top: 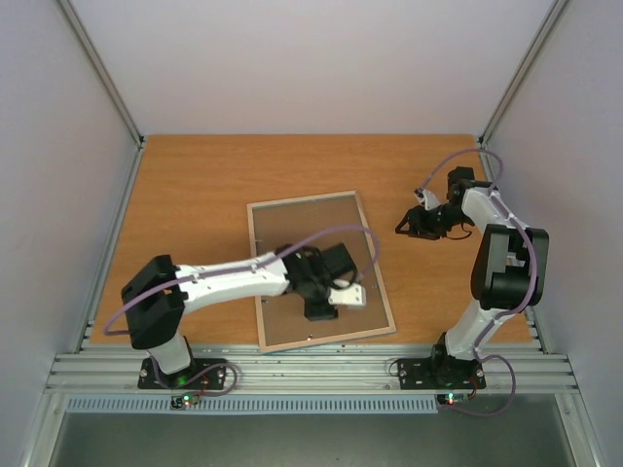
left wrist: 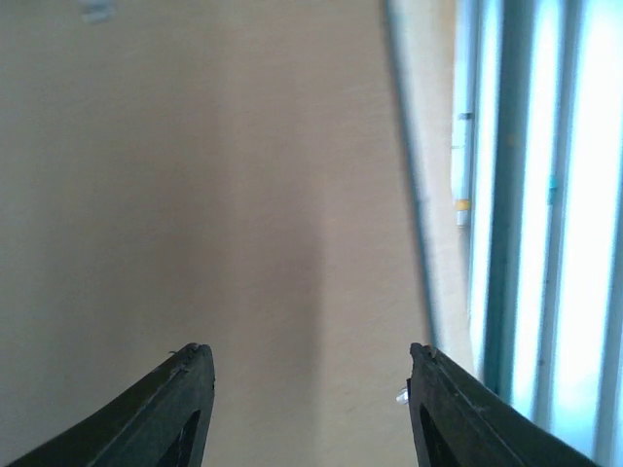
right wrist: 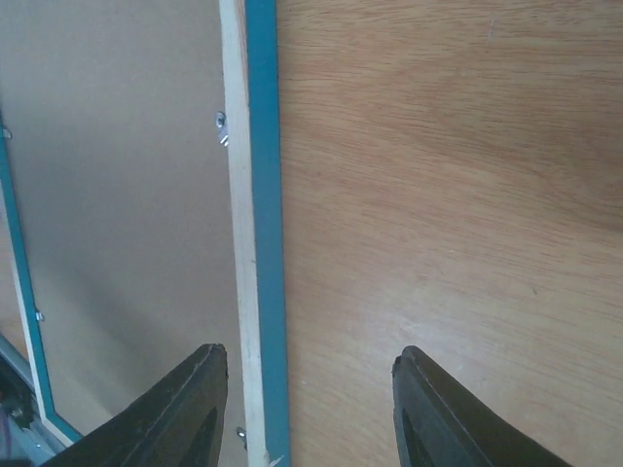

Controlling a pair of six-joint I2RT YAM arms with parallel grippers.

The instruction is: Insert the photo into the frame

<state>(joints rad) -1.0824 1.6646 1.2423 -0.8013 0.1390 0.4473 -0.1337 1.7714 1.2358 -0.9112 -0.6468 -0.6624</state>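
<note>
The frame (top: pixel 302 199) lies back-up on the table, its pale wood rim round a flat brown backing board (top: pixel 292 238). The photo is hidden. My left gripper (top: pixel 323 309) hovers over the frame's near half. In the left wrist view it (left wrist: pixel 310 362) is open and empty above the backing board (left wrist: pixel 243 195), the frame's near rim (left wrist: pixel 419 224) to its right. My right gripper (top: pixel 409 219) is just right of the frame. It (right wrist: pixel 310 362) is open and empty, with the turquoise frame edge (right wrist: pixel 261 195) running between its fingers, close to the left one.
Aluminium rails (left wrist: pixel 526 243) run along the table's near edge, just past the frame's rim. Small metal tabs (right wrist: pixel 222 126) sit on the frame's inner edge. Bare wooden table (right wrist: pixel 438 195) lies under the right gripper. White walls enclose the back and sides.
</note>
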